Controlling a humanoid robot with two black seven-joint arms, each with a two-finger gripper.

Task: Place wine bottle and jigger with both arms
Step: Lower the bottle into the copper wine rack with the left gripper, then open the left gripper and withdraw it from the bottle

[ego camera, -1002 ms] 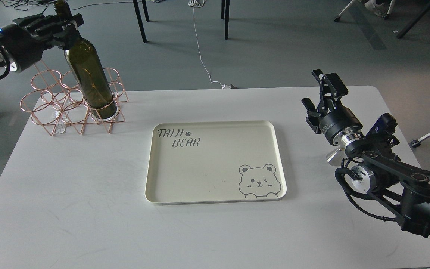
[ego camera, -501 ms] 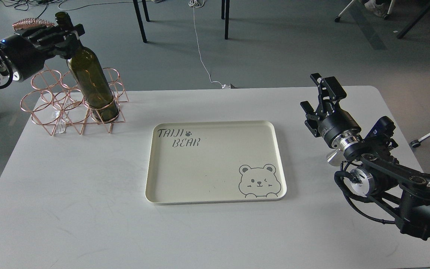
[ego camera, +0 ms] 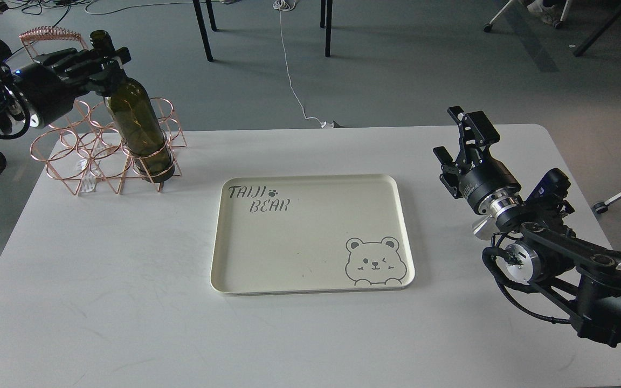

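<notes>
Table (ego camera: 127, 280): white, rounded corners, carrying everything below. Cream tray (ego camera: 310, 269), printed with a bear, lies between your two grippers, well apart from each and holding nothing.

Copper wire rack (ego camera: 81, 156): directly beneath your left gripper (ego camera: 107, 54). The wine bottle (ego camera: 138, 129) stands in its near-right ring, tilted, base inside the ring. Judgement: glass, heavy for its width, smooth and breakable; a hold at the neck lets the body swing, so lift straight until the base clears the wire.

Left gripper: clamped on the bottle's neck just under the mouth. The arm enters from the left edge, roughly level, wrist turned toward the bottle.

Right gripper (ego camera: 464, 132): fingers parted, holding nothing, pointing up and away over the table's far right. Forearm runs back to the lower right corner.

Jigger (ego camera: 482, 227): only a shiny silver flare shows behind your right wrist; take this identification as probable. Judgement: light, rigid, slick metal; pinch at the waist.
</notes>
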